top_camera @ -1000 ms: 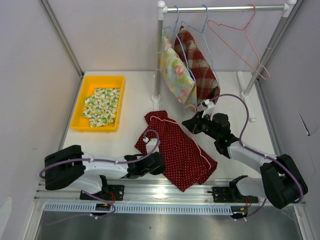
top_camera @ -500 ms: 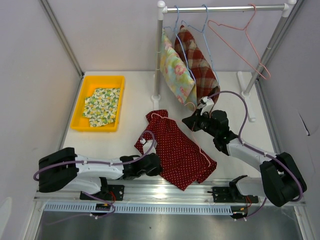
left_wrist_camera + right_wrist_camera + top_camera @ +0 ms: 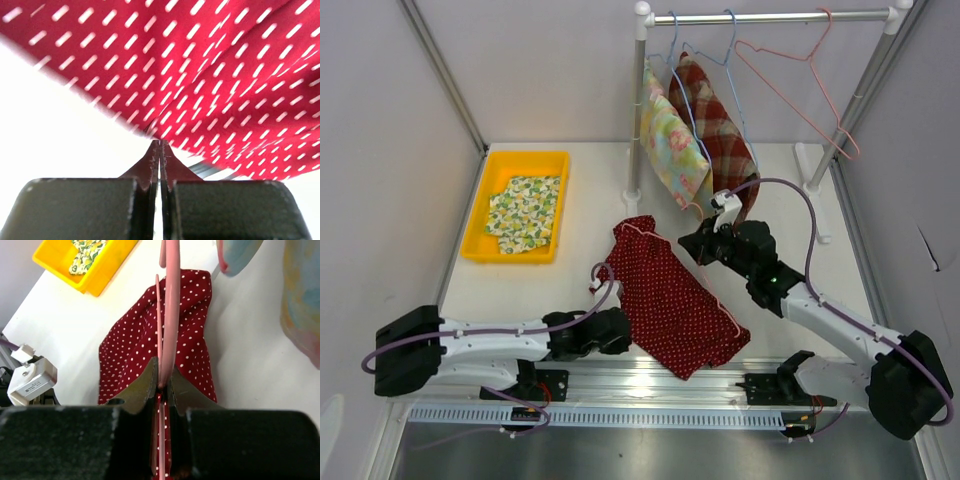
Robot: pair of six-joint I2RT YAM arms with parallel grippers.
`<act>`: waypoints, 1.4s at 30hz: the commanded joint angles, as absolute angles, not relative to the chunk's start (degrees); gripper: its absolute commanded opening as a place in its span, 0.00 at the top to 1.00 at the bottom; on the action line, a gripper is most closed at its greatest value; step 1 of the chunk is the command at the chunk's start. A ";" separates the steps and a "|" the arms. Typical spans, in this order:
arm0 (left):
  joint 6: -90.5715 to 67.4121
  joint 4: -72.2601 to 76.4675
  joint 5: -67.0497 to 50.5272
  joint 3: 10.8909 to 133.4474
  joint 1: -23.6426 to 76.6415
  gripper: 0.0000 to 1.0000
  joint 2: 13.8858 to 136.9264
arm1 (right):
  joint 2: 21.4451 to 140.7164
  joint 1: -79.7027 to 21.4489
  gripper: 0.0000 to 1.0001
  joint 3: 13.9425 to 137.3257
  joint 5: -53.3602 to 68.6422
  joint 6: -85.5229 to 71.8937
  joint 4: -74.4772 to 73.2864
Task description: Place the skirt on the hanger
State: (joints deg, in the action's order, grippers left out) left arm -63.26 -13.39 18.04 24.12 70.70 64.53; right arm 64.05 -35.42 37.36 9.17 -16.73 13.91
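Observation:
The red polka-dot skirt (image 3: 670, 300) lies spread on the white table in front of the arms. A pink wire hanger (image 3: 718, 298) lies along its right side, partly inside the cloth. My right gripper (image 3: 692, 240) is shut on the hanger near the skirt's top right. In the right wrist view the hanger (image 3: 171, 305) runs out of the gripper (image 3: 164, 372) over the skirt (image 3: 130, 345). My left gripper (image 3: 620, 328) is at the skirt's lower left edge. In the left wrist view the gripper (image 3: 160, 142) is shut, and the skirt (image 3: 210, 75) gathers to a point at its tips.
A yellow tray (image 3: 480, 215) with a folded floral cloth (image 3: 525, 210) stands at the back left. A rack (image 3: 770, 17) at the back holds a floral skirt (image 3: 670, 145) and a plaid skirt (image 3: 715, 125) on blue hangers, and an empty pink hanger (image 3: 800, 70).
My left arm has drawn back to the left and the skirt's left lobe has pulled straight. My right gripper has shifted slightly up and left with the hanger.

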 commanded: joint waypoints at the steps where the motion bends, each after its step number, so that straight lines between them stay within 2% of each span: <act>1: -61.26 -19.07 20.48 26.19 70.31 1.00 60.21 | 61.53 -37.17 1.00 43.59 5.63 -14.68 10.92; 6: -59.86 -22.23 22.41 28.47 70.31 0.99 56.52 | 60.20 -38.49 1.00 46.22 4.85 -17.22 8.53; 8: -58.89 -22.50 22.41 29.09 70.31 0.96 55.46 | 60.82 -40.33 1.00 46.06 3.17 -17.05 8.43; 12: -54.16 -17.15 19.34 30.14 70.66 0.80 54.05 | 62.57 -41.74 1.00 41.50 2.29 -19.86 13.00; 15: -48.98 -11.17 20.38 32.69 75.40 0.64 55.63 | 64.94 -42.27 1.00 40.78 1.23 -21.09 15.29; 21: -41.05 -6.33 26.45 43.05 83.93 0.52 66.69 | 68.47 -44.55 1.00 48.77 -2.98 -21.80 8.19; 26: -36.31 1.48 24.09 44.47 84.90 0.48 67.41 | 68.82 -45.35 1.00 56.32 -7.82 -21.88 -1.74; 32: -30.59 2.37 24.87 50.00 89.37 0.45 73.91 | 69.61 -45.44 1.00 58.09 -8.35 -21.80 -3.43; 42: -32.08 -7.72 36.99 58.35 92.46 0.44 83.49 | 69.26 -45.44 1.00 60.47 -9.05 -21.71 -6.77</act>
